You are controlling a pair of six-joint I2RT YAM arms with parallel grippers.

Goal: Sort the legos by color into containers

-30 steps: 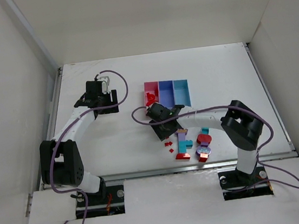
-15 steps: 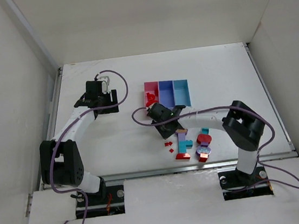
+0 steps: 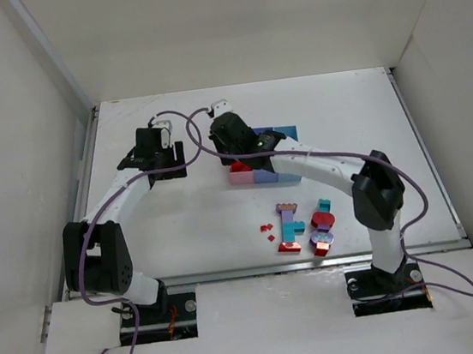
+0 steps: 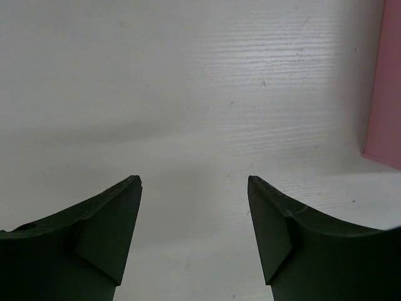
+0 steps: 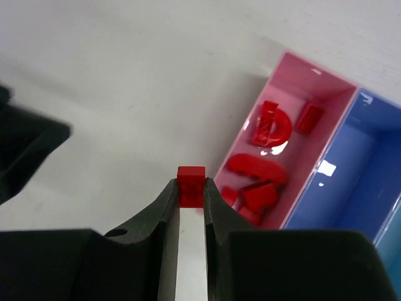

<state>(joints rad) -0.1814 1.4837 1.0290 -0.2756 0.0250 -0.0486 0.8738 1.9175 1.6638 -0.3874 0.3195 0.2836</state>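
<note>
Beside the pink bin (image 5: 316,78) (long axis slanting up-right), right fingers (image 5: 166,210) clenched on red brick (image 5: 191,183), left fingers (image 4: 103,229) spread.

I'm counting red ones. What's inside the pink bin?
Only red legos: two curved ones, a small flat one, and a few heaped at the near end. The right gripper, shut on a red brick, hides a corner of the bin.

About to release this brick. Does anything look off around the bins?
Nothing is spilled or damaged, and the pink bin holds only red pieces. One oddity: the red brick, pinched at the very tips of the right fingers, appears to be just outside the bin's wall, over the table. Releasing it now might miss.
</note>
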